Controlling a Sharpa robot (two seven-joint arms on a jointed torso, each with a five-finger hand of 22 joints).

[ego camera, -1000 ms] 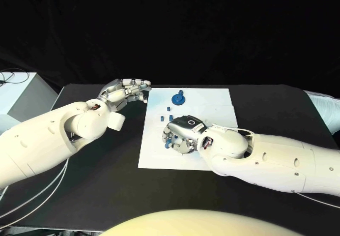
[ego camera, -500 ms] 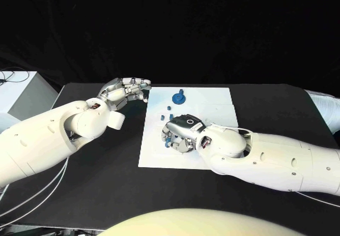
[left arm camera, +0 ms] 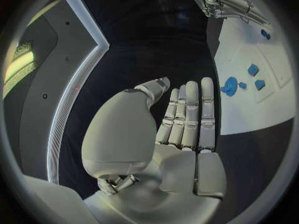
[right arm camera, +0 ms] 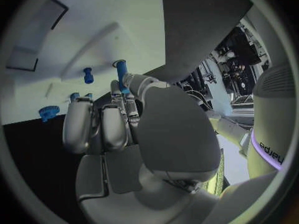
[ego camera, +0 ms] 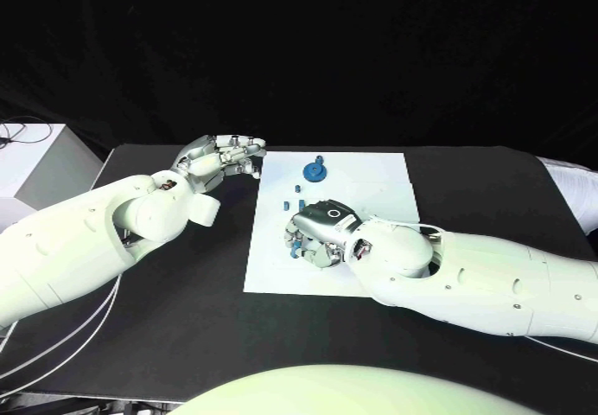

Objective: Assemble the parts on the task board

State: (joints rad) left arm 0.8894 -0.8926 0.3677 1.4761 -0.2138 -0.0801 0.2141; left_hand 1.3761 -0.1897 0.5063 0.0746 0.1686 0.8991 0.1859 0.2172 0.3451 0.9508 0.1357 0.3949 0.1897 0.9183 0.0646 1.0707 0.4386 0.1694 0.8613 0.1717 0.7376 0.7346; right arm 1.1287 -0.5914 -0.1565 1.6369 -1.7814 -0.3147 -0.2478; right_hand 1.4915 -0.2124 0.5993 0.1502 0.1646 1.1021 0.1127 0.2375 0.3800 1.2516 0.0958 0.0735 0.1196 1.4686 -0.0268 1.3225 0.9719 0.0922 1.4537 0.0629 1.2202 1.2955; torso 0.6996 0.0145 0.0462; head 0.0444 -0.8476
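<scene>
The small blue parts (ego camera: 301, 206) are lying on the white task board (ego camera: 374, 177) in the middle of the table (ego camera: 187, 328). They look like light, rigid moulded plastic: short pegs and a toothed blue gear (ego camera: 316, 173) near the board's far edge. They are likely slippery, and best pinched across their sides. The right hand (ego camera: 319, 235) is hovering over the board's left part, fingers (right arm camera: 118, 127) curling down together beside a blue peg (right arm camera: 121, 73); whether they are pinching it I cannot tell. The left hand (ego camera: 222, 156) is waiting beside the board's far left corner, fingers together, holding nothing.
</scene>
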